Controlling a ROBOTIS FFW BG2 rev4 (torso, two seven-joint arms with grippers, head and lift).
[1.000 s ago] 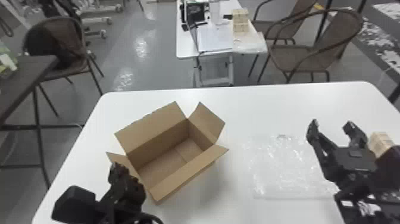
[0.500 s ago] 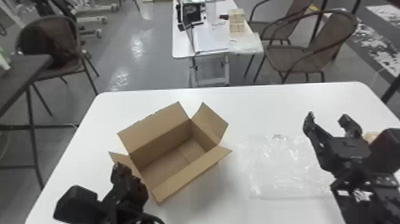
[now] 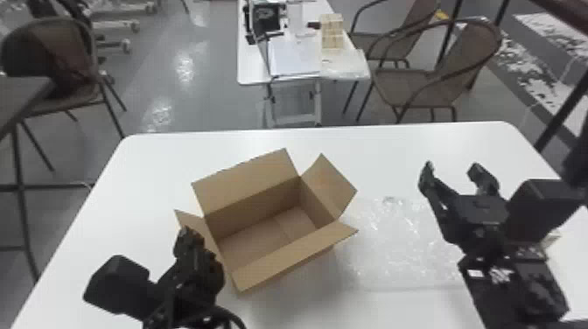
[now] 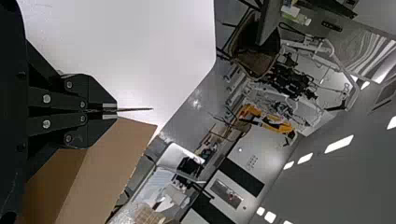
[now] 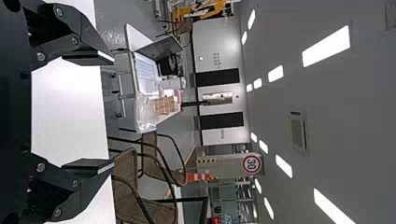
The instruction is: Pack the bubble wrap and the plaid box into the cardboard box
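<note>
Box open, packing not begun.
The cardboard box (image 3: 245, 190) stands on the white table (image 3: 306, 139) with its flaps spread, and I can see right down to its floor: neither item is in there yet. Over on its left, the left gripper (image 4: 116, 110) is closed on one of the flaps, probably to steady it. The bubble wrap (image 3: 393, 247) lies flat on the table just beside the box, and the right gripper (image 3: 452, 169) is up near it with its fingers wide apart and nothing between them. A pale bit of what I take to be the plaid box (image 3: 551, 238) peeks out from behind the right arm (image 3: 516, 284). By my reckoning both items are left to pack, likely the wrap first.
</note>
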